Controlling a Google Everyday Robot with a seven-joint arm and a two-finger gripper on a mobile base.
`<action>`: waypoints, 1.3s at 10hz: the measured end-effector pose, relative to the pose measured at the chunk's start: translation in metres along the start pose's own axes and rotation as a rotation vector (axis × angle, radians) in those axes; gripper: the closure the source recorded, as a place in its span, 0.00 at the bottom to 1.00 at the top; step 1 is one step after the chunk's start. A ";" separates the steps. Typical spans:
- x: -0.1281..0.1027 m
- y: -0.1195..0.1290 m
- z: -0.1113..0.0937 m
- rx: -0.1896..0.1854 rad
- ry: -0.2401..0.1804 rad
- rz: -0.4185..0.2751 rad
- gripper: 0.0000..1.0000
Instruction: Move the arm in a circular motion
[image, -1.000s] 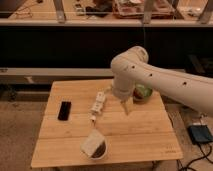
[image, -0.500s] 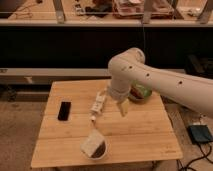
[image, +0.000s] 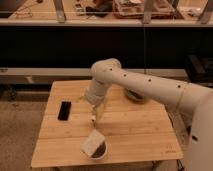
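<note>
The arm (image: 150, 86) is large, white and tubular, with dark dots along its segment. It reaches in from the right, bends at a rounded joint (image: 104, 71) over the back of the wooden table (image: 135, 131), and points down. The gripper (image: 96, 113) is its slender pale tip, well above the table's middle, between the black phone (image: 64, 110) and the green bowl (image: 134, 95).
A white bowl (image: 95, 146) with a pale object in it stands near the table's front edge, below the gripper. The green bowl is partly hidden behind the arm. A dark counter with shelves (image: 60, 45) runs behind the table.
The arm's bent joint and gripper have swung to the left across the table. The phone and bowls have not moved.
</note>
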 end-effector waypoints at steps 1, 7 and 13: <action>0.037 -0.022 0.005 0.018 0.053 -0.016 0.20; 0.203 -0.044 -0.033 -0.034 0.377 0.031 0.20; 0.240 0.034 -0.093 -0.065 0.453 0.241 0.20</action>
